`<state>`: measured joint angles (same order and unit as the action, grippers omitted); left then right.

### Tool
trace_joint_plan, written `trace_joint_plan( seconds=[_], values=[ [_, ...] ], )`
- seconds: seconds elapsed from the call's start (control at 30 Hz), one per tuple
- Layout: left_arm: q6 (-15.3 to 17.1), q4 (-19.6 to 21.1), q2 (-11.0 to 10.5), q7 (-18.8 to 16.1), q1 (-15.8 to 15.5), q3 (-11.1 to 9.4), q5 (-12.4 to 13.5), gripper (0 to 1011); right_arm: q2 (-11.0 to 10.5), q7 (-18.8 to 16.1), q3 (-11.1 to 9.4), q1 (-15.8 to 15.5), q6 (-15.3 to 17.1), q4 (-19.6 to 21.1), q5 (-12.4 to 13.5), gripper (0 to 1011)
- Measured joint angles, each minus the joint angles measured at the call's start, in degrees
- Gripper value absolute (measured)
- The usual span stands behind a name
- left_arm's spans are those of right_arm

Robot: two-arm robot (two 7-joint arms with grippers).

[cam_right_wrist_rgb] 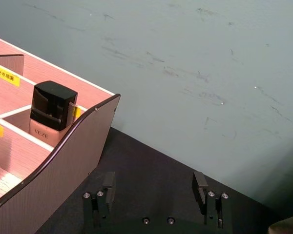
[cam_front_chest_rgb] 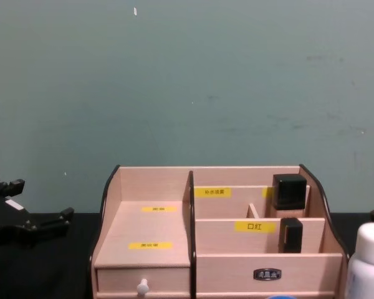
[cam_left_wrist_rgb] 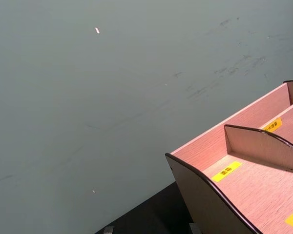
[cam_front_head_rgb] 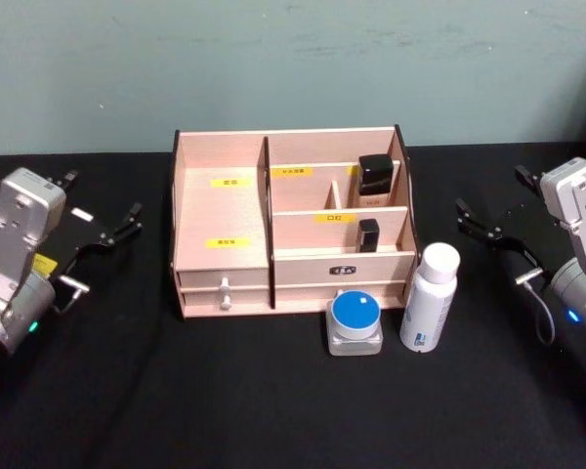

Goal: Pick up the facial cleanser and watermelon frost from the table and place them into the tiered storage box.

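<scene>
One blue-lidded watermelon frost jar (cam_front_head_rgb: 355, 322) and one white facial cleanser bottle (cam_front_head_rgb: 430, 298), upright on black table (cam_front_head_rgb: 273, 410), just before one tiered storage box (cam_front_head_rgb: 220, 210). Inside, right compartments: one small dark stick and one black-capped bottle, front (cam_front_head_rgb: 368, 234) and rear (cam_front_head_rgb: 376, 179). Flanking the box: left gripper (cam_front_head_rgb: 131, 222) and right gripper (cam_front_head_rgb: 475, 221), both spread wide, empty.

Bare black table (cam_front_head_rgb: 273, 410) lies open in front of the tiered storage box (cam_front_head_rgb: 205, 210) and on both its sides, separating it from the left gripper (cam_front_head_rgb: 100, 200) and right gripper (cam_front_head_rgb: 491, 192). The box's wide left bay is free from above. A black-capped bottle (cam_front_head_rgb: 375, 181) occupies the rear right compartment and a small dark stick (cam_front_head_rgb: 368, 234) the middle one. The white facial cleanser bottle (cam_front_head_rgb: 430, 298) and blue-lidded watermelon frost jar (cam_front_head_rgb: 355, 322) stand close together just before the box's right front.
</scene>
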<state>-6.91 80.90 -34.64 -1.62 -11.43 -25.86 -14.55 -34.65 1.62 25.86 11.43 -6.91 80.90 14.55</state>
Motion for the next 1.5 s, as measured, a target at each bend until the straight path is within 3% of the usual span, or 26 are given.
trace_joint_plan(
  seconds=[1.5],
  values=[
    [0.0,0.0,0.0,0.0,0.0,0.0,0.0,1001,0.0,0.0,0.0,0.0,0.0,0.0,0.0,1003]
  ],
)
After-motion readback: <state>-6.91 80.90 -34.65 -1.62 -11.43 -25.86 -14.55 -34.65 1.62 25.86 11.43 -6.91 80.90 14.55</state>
